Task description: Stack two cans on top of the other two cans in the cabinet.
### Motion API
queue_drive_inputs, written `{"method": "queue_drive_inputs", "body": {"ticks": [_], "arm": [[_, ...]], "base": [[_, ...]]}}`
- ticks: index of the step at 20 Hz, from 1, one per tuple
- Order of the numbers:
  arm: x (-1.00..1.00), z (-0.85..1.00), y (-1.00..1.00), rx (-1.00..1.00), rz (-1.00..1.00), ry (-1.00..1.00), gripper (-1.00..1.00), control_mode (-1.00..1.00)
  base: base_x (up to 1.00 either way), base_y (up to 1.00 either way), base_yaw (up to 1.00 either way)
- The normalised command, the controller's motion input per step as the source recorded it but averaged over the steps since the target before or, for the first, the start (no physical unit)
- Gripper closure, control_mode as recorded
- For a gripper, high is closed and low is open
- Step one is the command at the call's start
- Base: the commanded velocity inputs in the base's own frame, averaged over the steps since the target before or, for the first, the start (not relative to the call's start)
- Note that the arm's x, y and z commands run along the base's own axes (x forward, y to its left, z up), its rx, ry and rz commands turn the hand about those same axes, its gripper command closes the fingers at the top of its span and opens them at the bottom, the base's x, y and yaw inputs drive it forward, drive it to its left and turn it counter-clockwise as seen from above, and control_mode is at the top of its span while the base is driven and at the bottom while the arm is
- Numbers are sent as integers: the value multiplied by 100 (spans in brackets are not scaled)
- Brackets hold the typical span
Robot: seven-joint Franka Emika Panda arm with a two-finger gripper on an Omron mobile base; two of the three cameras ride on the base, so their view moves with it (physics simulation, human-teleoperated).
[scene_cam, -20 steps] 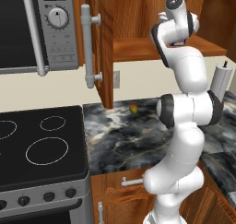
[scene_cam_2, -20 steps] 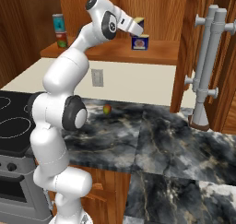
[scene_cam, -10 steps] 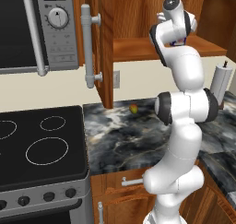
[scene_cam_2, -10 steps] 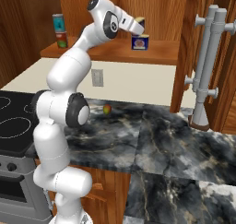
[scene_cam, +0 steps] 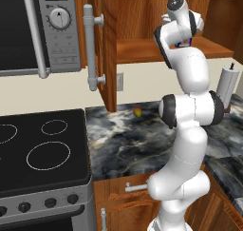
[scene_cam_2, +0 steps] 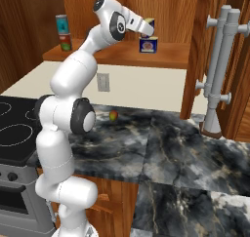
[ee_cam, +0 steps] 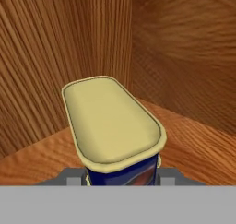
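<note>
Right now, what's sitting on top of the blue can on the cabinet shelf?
A second blue can sits above the lower blue can, gripped by the shut gripper. Whether the two touch is hidden by the hand. The shelf is bare close beside them.

Dark marble counter, black stovetop, grey microwave, cream wall, perhaps a paper-towel roll.

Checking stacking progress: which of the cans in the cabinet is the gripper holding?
The upper blue can, gripped by the gripper above the other blue can; the stacked pair stands apart, far left.
</note>
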Motion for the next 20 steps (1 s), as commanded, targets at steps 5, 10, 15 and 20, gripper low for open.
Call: {"method": "queue_drive_inputs", "body": {"ticks": [5,10,15,20], "arm": [[0,-9,-2,0,0,4,100,-100],[0,-13,0,0,0,1,100,-100],[0,-13,0,0,0,0,100,-100],[0,-14,-1,0,0,0,-100,-100]], "base": [[0,0,0],[0,0,0],[0,0,0],[0,0,0]]}}
